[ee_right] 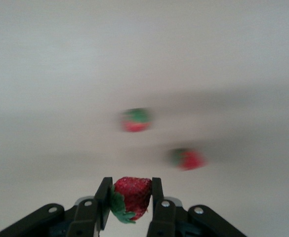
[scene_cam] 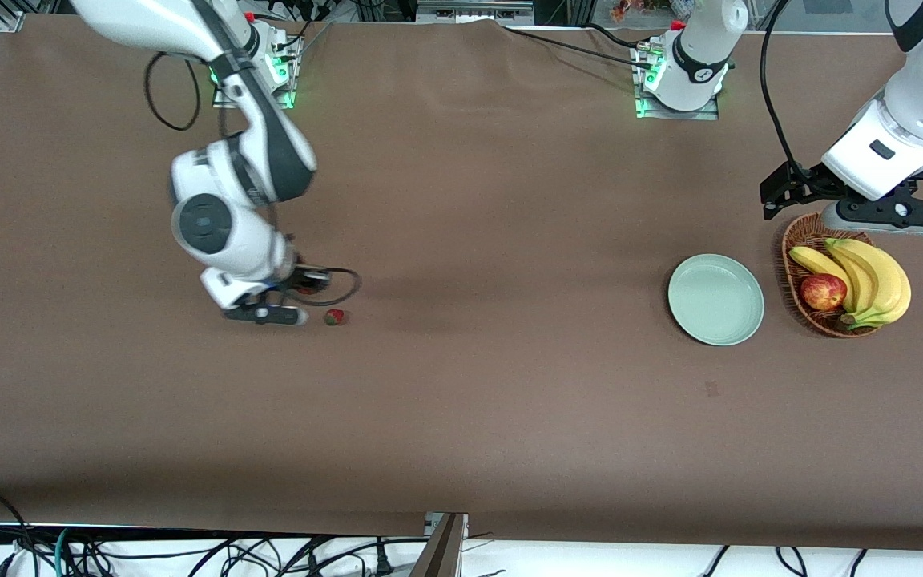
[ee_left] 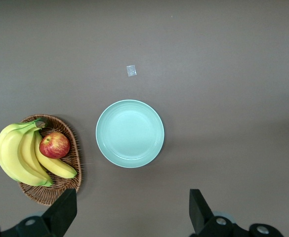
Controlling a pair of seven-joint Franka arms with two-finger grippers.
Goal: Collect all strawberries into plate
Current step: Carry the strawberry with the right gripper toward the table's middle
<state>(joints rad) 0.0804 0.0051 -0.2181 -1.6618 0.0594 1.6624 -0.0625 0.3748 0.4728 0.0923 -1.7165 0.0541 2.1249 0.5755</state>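
Note:
My right gripper (ee_right: pixel 129 197) is shut on a red strawberry (ee_right: pixel 133 195) with a green leafy top, low over the table at the right arm's end (scene_cam: pixel 269 314). Two more strawberries lie blurred on the cloth in the right wrist view (ee_right: pixel 136 120) (ee_right: pixel 186 158). In the front view one strawberry (scene_cam: pixel 336 317) lies on the table beside that gripper. The held berry is hidden there by the hand. The pale mint-green plate (scene_cam: pixel 715 299) (ee_left: pixel 129 133) lies bare toward the left arm's end. My left gripper (ee_left: pixel 132 212) hangs open and holds nothing, up over the basket's rim (scene_cam: pixel 894 212).
A brown wicker basket (scene_cam: pixel 798 240) (ee_left: pixel 70 148) with bananas (scene_cam: pixel 870 276) and a red apple (scene_cam: pixel 823 291) stands beside the plate at the left arm's end. A small pale scrap (ee_left: pixel 131 70) lies on the brown cloth nearer the front camera than the plate.

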